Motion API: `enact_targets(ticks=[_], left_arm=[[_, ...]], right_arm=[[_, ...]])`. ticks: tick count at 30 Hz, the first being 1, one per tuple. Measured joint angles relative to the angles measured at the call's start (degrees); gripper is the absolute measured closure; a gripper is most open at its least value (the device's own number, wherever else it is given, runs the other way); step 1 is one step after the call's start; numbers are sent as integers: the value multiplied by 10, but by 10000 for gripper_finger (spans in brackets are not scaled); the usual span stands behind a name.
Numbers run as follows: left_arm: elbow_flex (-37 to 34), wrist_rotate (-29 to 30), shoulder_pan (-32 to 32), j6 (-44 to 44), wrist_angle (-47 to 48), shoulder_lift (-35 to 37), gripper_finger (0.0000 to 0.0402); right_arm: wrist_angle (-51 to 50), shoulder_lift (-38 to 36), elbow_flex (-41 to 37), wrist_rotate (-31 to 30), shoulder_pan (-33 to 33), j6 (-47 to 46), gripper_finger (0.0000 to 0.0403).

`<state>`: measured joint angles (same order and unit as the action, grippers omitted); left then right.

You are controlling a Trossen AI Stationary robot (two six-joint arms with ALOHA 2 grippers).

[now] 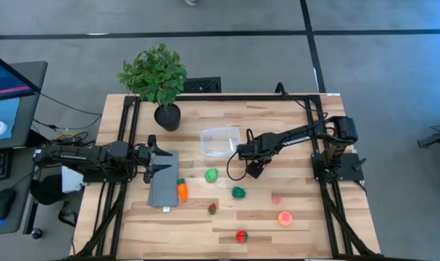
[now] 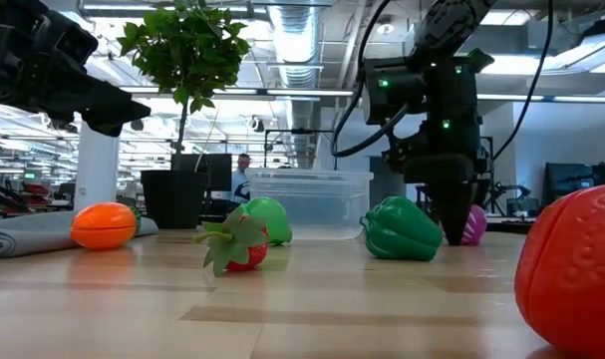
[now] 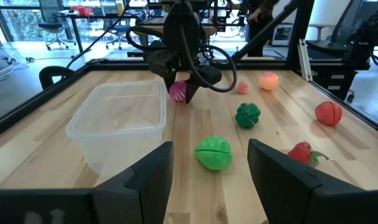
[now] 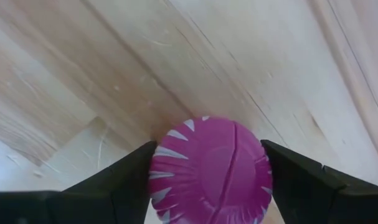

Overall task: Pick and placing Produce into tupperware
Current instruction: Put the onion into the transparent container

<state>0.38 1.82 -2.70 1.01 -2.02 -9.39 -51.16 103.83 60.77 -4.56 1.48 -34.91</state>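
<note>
Wooden bench is carrying eight toy produce pieces around one clear tupperware. Right tool is reaching down just beside the tub, its fingers closing around a purple piece lying on the wood between them. It looks light, hard and slippery, so gripping its widest middle seems wisest. Left tool is waiting, slightly spread, holding nothing.
</note>
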Motion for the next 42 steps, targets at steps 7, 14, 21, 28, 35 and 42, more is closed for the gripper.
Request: enact_targets(ticks=[7, 14, 21, 28, 35, 42], left_arm=[[0, 0, 0, 2, 0, 0, 205], [0, 0, 0, 2, 0, 0, 205], [0, 0, 0, 3, 0, 0, 205], [0, 0, 0, 3, 0, 0, 205], [0, 0, 0, 8, 0, 0, 205], [0, 0, 0, 13, 0, 0, 205]], right_arm=[[-3, 0, 1, 0, 0, 0, 102], [-41, 0, 32, -2, -10, 5, 102], [-78, 0, 75, -4, -25, 9, 102], [-128, 0, 130, -33, -47, 15, 102], [-132, 0, 185, -72, -56, 44, 102], [-128, 0, 229, -109, -60, 84, 102]])
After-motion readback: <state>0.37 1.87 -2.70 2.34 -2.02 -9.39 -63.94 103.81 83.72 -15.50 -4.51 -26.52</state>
